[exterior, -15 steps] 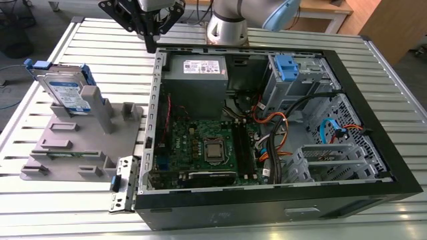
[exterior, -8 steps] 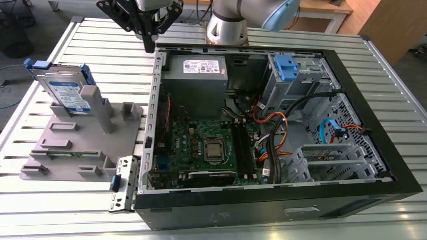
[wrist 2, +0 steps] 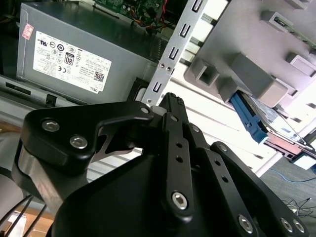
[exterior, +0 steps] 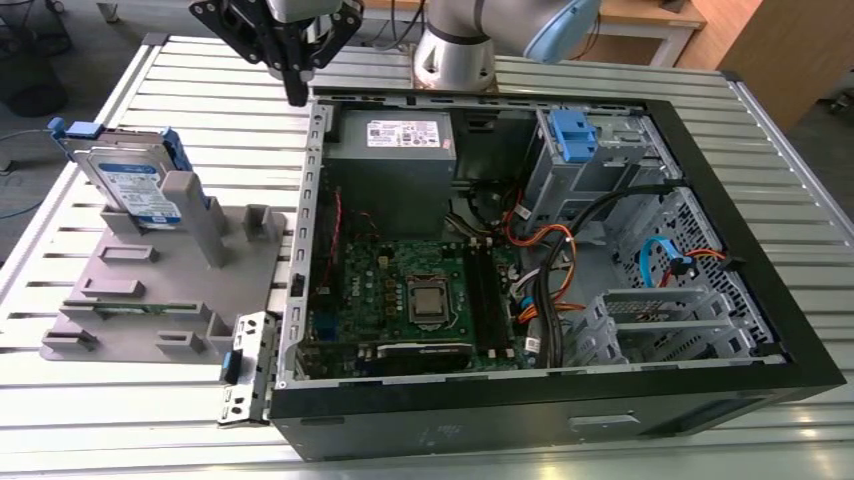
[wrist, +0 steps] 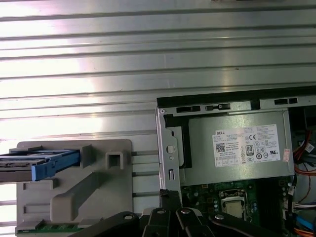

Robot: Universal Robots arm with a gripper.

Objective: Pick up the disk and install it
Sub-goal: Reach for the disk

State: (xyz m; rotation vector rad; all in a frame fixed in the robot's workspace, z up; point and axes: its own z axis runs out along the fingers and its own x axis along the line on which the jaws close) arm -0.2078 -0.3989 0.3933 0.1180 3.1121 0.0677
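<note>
One disk (exterior: 134, 185) standing in grey holder (exterior: 147, 295), closed gripper (exterior: 296, 98) well apart

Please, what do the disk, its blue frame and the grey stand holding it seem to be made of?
The disk: likely metal, silvery casing under a paper-like white-and-blue label. Its blue frame: probably plastic, even matte colour. The grey stand: seemingly plastic, dull with moulded blocks; painted metal is possible.

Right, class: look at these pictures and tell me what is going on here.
A robot arm's gripper, shut and empty, hangs by a corner of the open computer case. The disk stands upright in a grey holder on the exterior view's left, apart from the gripper and not yet picked up.
</note>
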